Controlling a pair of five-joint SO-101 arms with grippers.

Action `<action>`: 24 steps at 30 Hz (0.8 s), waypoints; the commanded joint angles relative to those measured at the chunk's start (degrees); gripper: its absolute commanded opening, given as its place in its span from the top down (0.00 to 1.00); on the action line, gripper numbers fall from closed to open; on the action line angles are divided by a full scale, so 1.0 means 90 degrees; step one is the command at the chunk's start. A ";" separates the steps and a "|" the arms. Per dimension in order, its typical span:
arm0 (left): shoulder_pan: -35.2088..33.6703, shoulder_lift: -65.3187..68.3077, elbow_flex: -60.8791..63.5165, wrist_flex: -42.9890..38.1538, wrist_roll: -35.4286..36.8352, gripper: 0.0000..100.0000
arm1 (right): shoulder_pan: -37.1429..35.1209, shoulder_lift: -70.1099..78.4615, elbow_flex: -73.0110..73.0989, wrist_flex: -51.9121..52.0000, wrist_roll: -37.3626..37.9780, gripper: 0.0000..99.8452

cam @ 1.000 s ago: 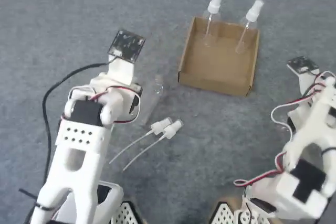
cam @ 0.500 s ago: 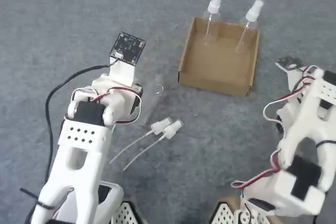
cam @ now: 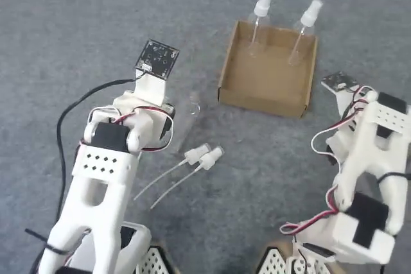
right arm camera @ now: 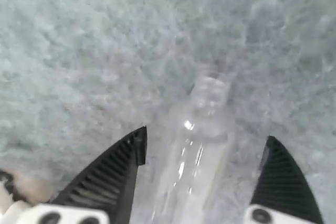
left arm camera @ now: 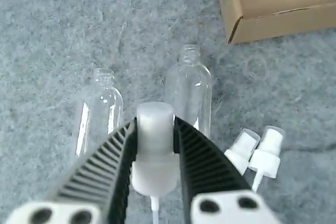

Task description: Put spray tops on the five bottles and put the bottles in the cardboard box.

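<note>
- Against the far wall of the cardboard box (cam: 260, 102), two capped bottles (cam: 259, 27) (cam: 300, 36) are leaned.
- One spray top (left arm camera: 154, 156) is pinched by the left gripper (left arm camera: 154, 124), near two uncapped bottles (left arm camera: 100, 111) (left arm camera: 189, 90).
- Two loose spray tops (left arm camera: 242, 148) (left arm camera: 268, 153) are laid beside them.
- One bare bottle (right arm camera: 207, 98) is straddled by the spread right gripper (right arm camera: 206, 137).

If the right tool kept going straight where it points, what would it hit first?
Probably the clear, uncapped plastic bottle lying on the grey carpet: it sits directly between the open fingers of the right tool, though depth is hard to judge.
</note>
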 commanded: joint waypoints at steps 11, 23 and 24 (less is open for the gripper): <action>0.0010 -0.0049 -0.0063 -0.0186 0.0078 0.97 | 0.0122 0.0698 -0.0010 -0.0484 0.0449 0.75; -0.0039 -0.0107 -0.0083 -0.0186 0.0088 0.97 | 0.0366 0.0708 0.0000 -0.0484 0.0733 0.91; -0.0039 -0.0107 -0.0112 -0.0176 0.0088 0.97 | 0.0366 0.0669 -0.0020 -0.0484 0.0733 0.95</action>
